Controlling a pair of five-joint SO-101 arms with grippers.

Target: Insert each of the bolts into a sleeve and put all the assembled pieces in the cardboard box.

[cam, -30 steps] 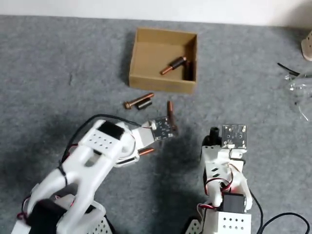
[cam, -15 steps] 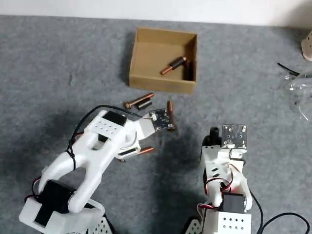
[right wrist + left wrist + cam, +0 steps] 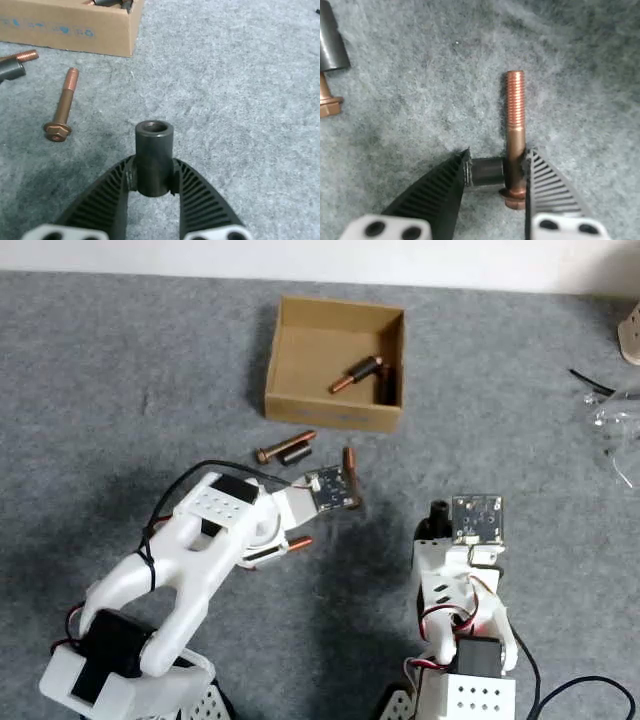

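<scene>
Left gripper (image 3: 497,156) edged forward, part open around bolt (image 3: 515,110), right gripper (image 3: 154,169) clamping sleeve (image 3: 154,136), grey carpet (image 3: 100,360)

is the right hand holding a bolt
No, the right hand grips a black sleeve, its hollow end showing.

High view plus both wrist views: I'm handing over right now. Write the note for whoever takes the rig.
Left gripper: fingers part open around a bolt near its head, a short dark piece beside it.
Right gripper: holds a sleeve upright.
Done: two assembled pieces in the cardboard box.
To do: second bolt and loose sleeve lie together near the box; a copper tip under the left arm may be another bolt. Assemble, box all.
</scene>
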